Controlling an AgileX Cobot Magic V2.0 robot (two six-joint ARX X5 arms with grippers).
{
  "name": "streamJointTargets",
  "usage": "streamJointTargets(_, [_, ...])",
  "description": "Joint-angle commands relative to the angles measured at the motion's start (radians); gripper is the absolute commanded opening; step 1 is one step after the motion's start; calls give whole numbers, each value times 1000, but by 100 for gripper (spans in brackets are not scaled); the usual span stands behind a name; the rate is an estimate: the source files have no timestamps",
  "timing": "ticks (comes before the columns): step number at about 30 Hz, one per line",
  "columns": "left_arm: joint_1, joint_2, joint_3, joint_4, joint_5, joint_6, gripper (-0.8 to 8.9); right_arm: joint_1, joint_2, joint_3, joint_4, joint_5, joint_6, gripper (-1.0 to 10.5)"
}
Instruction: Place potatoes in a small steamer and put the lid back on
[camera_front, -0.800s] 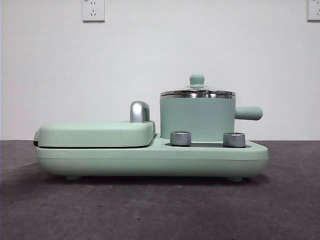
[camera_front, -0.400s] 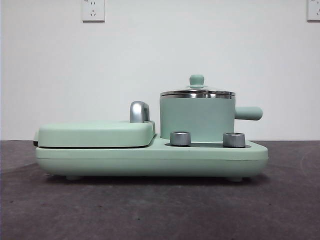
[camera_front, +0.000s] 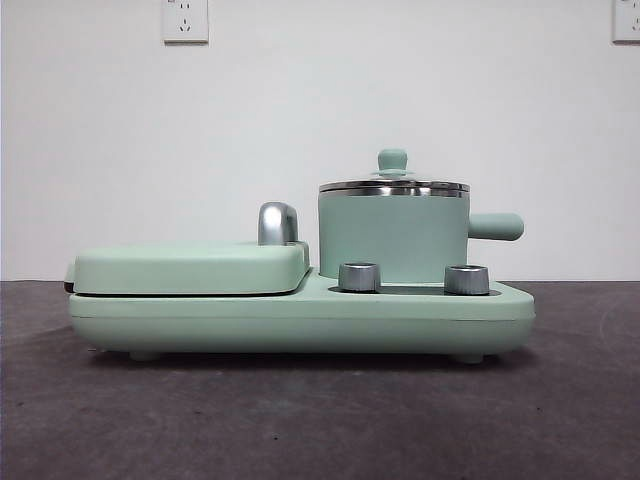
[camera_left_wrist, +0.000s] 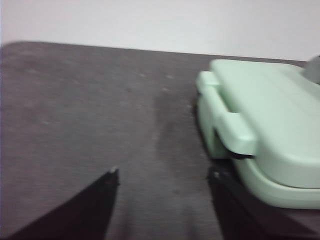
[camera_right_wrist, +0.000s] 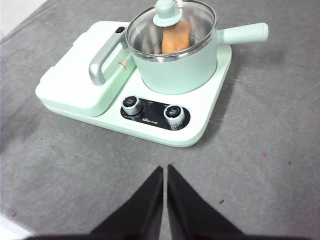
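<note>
Grey desk (camera_front: 320, 420) and a white wall with two sockets frame the mint-green breakfast cooker (camera_front: 300, 315), my landmark for everything else. On its hob side, behind the two steel dials (camera_right_wrist: 152, 110), stands the small steamer (camera_front: 393, 235), its stubby handle (camera_front: 497, 226) jutting away from the flat griddle cover (camera_front: 190, 268) and its chrome handle (camera_front: 277, 223). From my right wrist camera I see the potato (camera_right_wrist: 176, 37) lying inside the steamer, under the glass lid (camera_right_wrist: 172, 27), which sits squarely on the steel rim with its green knob (camera_front: 392, 160) upright. I judge the task done, or as good as: potato in, lid seated, nothing left out on the desk.

Both arms stand off from the cooker, which I read as parking clear so nothing jogs the lid. My right gripper (camera_right_wrist: 164, 172) hangs above bare desk on the dial side of the cooker, well apart from it, its fingers (camera_right_wrist: 147, 200) pressed together and empty. My left gripper (camera_left_wrist: 162, 175) hovers low over the desk just beyond the griddle end of the cooker, fingers (camera_left_wrist: 102, 192) spread apart with nothing between them; that picture is blurred, so finer detail escapes me.

Room to move is generous: open desk lies on the dial side and past both ends of the cooker. The tight spots are the steamer's protruding handle and the griddle end, where one left finger is near the cooker's corner.
</note>
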Motion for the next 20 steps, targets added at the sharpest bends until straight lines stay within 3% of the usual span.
streamJointTargets(1, [11, 0, -19, -6, 6, 63, 371, 4, 2, 9, 11, 0, -10, 9])
streamJointTargets(17, [11, 0, -18, -6, 6, 61, 371, 1, -3, 4, 19, 1, -10, 9])
streamJointTargets(18, [11, 0, -18, -6, 6, 61, 370, -13, -9, 2, 21, 12, -20, 9])
streamJointTargets(20, [11, 0, -18, -6, 6, 61, 371, -61, -22, -18, 78, 44, -110, 10])
